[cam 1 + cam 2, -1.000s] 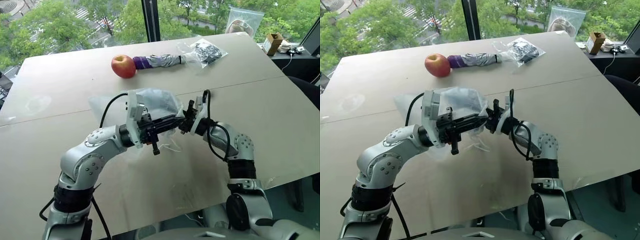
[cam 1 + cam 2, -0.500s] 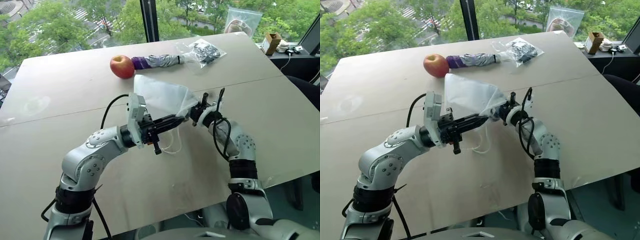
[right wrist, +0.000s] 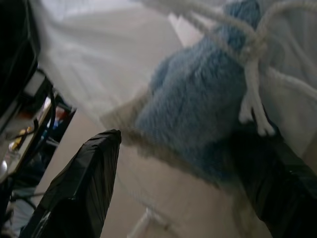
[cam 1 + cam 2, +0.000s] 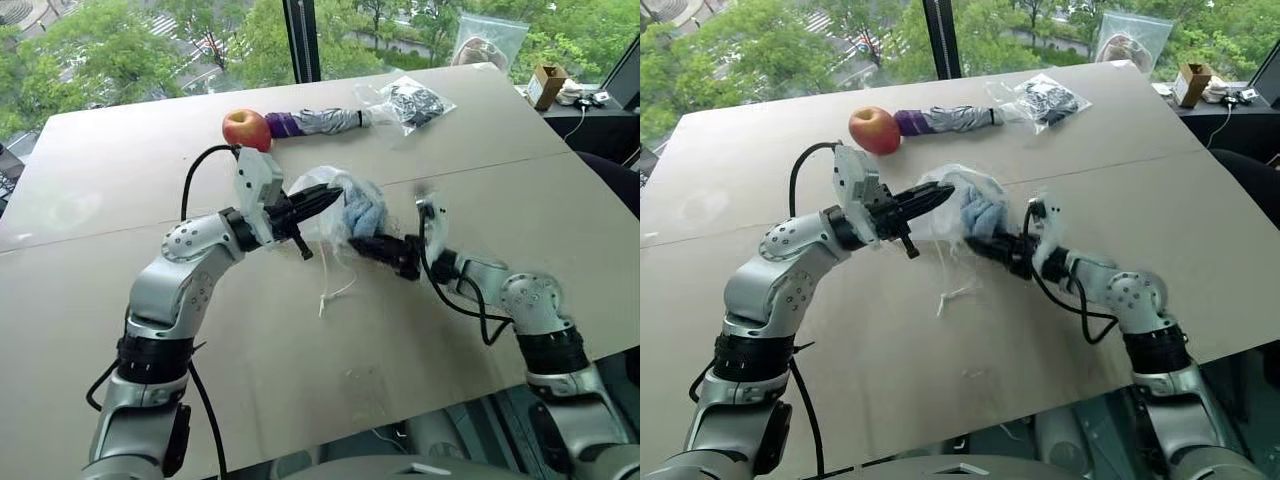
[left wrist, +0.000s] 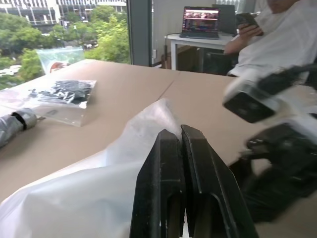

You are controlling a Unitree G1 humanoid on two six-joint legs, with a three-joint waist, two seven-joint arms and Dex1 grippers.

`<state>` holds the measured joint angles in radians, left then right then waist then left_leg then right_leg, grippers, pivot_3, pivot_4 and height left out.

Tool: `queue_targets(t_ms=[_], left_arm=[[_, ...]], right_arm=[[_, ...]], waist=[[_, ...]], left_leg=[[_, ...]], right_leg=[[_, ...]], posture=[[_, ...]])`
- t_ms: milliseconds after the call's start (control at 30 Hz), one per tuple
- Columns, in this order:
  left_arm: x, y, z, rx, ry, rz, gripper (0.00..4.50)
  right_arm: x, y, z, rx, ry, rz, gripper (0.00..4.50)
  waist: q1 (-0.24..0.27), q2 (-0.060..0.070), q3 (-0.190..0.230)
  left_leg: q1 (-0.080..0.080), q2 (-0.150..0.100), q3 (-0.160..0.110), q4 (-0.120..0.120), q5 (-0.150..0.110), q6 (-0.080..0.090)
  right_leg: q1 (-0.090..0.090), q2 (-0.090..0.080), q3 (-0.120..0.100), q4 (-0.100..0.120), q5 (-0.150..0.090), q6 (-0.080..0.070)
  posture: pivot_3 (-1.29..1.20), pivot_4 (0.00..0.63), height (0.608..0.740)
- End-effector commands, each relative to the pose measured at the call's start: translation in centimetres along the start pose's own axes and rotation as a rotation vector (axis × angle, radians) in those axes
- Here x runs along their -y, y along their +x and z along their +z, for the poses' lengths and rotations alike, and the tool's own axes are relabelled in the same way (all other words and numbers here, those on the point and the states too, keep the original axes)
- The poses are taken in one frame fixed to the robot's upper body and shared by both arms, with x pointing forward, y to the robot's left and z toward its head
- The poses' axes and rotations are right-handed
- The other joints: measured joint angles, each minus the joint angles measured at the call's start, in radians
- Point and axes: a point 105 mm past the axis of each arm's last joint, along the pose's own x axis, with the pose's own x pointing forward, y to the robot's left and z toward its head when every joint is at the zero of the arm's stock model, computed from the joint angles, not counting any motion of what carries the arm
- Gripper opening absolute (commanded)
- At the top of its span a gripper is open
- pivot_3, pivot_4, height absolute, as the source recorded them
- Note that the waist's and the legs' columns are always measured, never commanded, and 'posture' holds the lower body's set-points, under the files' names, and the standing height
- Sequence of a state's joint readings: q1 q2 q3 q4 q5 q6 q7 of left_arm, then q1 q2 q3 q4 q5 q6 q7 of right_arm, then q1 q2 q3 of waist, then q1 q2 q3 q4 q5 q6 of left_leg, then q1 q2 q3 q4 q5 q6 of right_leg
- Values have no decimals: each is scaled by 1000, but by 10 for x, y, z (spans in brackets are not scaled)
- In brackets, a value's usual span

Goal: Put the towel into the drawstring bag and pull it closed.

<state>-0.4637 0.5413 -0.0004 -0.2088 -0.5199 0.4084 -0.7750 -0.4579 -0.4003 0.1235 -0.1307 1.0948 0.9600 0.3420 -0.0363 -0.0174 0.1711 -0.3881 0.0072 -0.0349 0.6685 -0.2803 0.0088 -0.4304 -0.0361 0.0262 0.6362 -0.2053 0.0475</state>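
Observation:
The drawstring bag (image 4: 328, 226) hangs bunched at the middle of the table, its thin white fabric gathered round the tips of my left gripper (image 4: 335, 192), which is shut on it. The light-blue towel (image 4: 362, 212) bulges at the bag's right side, partly veiled by the fabric. A white cord (image 4: 335, 292) trails from the bag down onto the table. My right gripper (image 4: 357, 243) is open just below and right of the towel. In the right wrist view the towel (image 3: 198, 114) and a knotted cord (image 3: 252, 99) sit ahead of the wide-spread fingers (image 3: 84, 183).
At the far side lie a red apple (image 4: 246, 130), a grey-and-purple folded umbrella (image 4: 320, 122) and a clear plastic bag with dark contents (image 4: 415, 103). A clear zip bag (image 4: 487, 42) leans at the window. A person (image 5: 287, 34) sits beyond the table's right end.
My right gripper has let go of the bag, opened wide and dropped to the right. The left gripper rolled and moved further out with the bag, which collapsed from spread to bunched.

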Motion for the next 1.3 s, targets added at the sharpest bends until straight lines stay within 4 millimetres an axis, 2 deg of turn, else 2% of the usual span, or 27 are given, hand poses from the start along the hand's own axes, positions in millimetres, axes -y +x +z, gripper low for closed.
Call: queue_targets(t_ms=[33,100,167,267,333,500,633,767,800,833,900,933,967,1100,1167,1300], left_arm=[[-3,1,5,14,80,5,0],[-7,2,7,26,92,23,0],[-8,4,9,39,99,29,0],[-8,5,10,46,103,26,0],[-7,5,8,45,101,22,0],[-4,8,5,45,91,4,0],[-3,9,5,43,89,-4,0],[-2,9,5,41,90,-4,0],[-2,8,5,40,88,-2,0],[-2,8,4,38,87,-1,0],[-1,8,2,34,85,-2,0],[-1,8,1,32,84,-1,0],[0,8,0,29,83,-3,0],[-1,11,-3,22,74,3,0],[-2,12,-4,16,74,6,0],[-3,12,-5,9,81,6,0]], right_arm=[[-21,-17,13,-2,-133,121,3833],[-23,-28,21,22,-183,152,3833],[-16,-38,27,34,-245,123,3833],[19,-45,24,-45,-428,-86,3833],[33,-47,23,-70,-520,-160,3833],[44,-32,27,-26,-571,-221,3833],[57,-17,39,70,-534,-316,3833],[67,-19,48,107,-544,-379,2673],[67,-21,51,118,-545,-380,2207],[67,-23,53,125,-546,-377,1540],[65,-24,57,140,-549,-369,846],[64,-25,61,158,-550,-369,258],[61,-28,72,207,-539,-369,70],[46,-40,120,429,-457,-340,25],[40,-46,138,504,-412,-319,25],[29,-53,157,569,-372,-272,25]], waist=[[-1,0,0],[0,-1,0],[2,-1,0],[4,-1,0],[3,-1,0],[1,-2,0],[1,-2,0],[8,-2,0],[14,-2,0],[17,-2,0],[20,-2,0],[20,-2,0],[21,-2,0],[19,-2,1],[20,-2,1],[22,-2,1]], left_leg=[[0,0,0,0,0,0],[0,0,0,0,0,0],[1,0,-1,0,0,0],[0,0,0,1,0,0],[0,0,1,2,0,0],[1,1,0,2,0,0],[1,1,0,2,0,0],[1,0,0,2,0,0],[1,0,0,2,0,0],[1,0,0,2,0,0],[1,0,0,2,0,0],[1,0,0,2,0,0],[1,0,0,2,0,0],[2,0,1,2,0,0],[2,0,0,2,0,0],[2,0,-1,2,0,0]], right_leg=[[0,0,0,0,0,0],[0,0,0,1,0,0],[0,1,-1,1,0,0],[0,0,0,1,0,0],[0,0,0,1,0,0],[0,1,0,3,0,0],[0,0,0,4,0,0],[0,0,1,4,0,0],[0,0,0,4,0,0],[0,-1,0,4,0,0],[0,-1,0,3,0,0],[0,-1,0,3,0,0],[0,-1,0,3,0,0],[0,0,1,5,0,0],[0,0,0,5,0,0],[0,0,0,5,0,0]], posture=[[0,150,740],[0,150,740],[0,150,740],[0,150,740],[0,150,740],[0,150,740],[0,150,740],[0,150,740],[0,150,740],[0,150,740],[0,150,740],[0,150,740],[0,150,740],[0,150,740],[0,150,740],[0,150,740]])
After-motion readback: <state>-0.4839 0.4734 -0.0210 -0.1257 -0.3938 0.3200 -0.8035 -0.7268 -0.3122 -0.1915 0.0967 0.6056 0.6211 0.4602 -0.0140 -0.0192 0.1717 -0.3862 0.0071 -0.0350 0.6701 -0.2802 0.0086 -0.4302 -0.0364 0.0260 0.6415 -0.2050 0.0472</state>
